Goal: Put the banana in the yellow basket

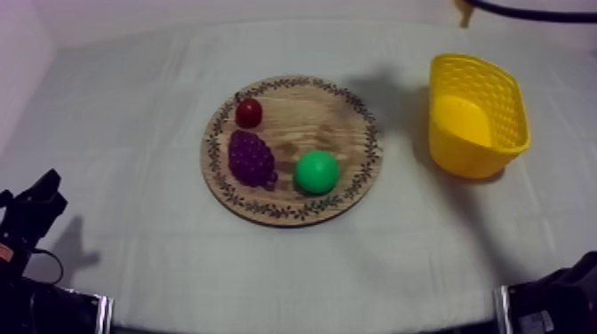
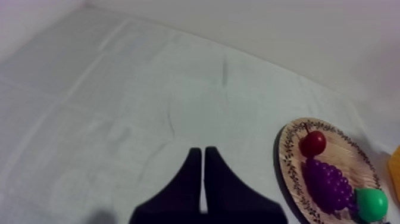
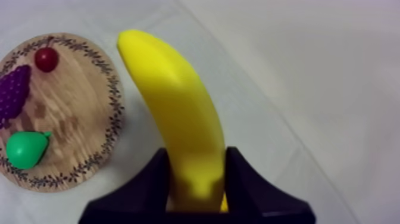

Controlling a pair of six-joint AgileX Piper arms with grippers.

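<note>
Banana [image 3: 178, 113]: you see it off the wooden board [image 3: 65, 113], over the cloth [image 3: 309, 89] beside the rim. Its long axis runs out from the fingers, free tip pointing away (curving boardward).
Right gripper [image 3: 196, 159]: jaws pinching the banana's near end.
Left gripper [image 2: 203, 154]: jaws pressed together, over cloth.
On board: grapes [image 1: 250, 157], pear [image 1: 316, 171], small red fruit [image 1: 249, 113].
Yellow basket [image 1: 506, 89]: apart from board.

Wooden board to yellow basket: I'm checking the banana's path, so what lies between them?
In the top view the stretch between the wooden board and the yellow basket is bare cloth, crossed only by shadow.
</note>
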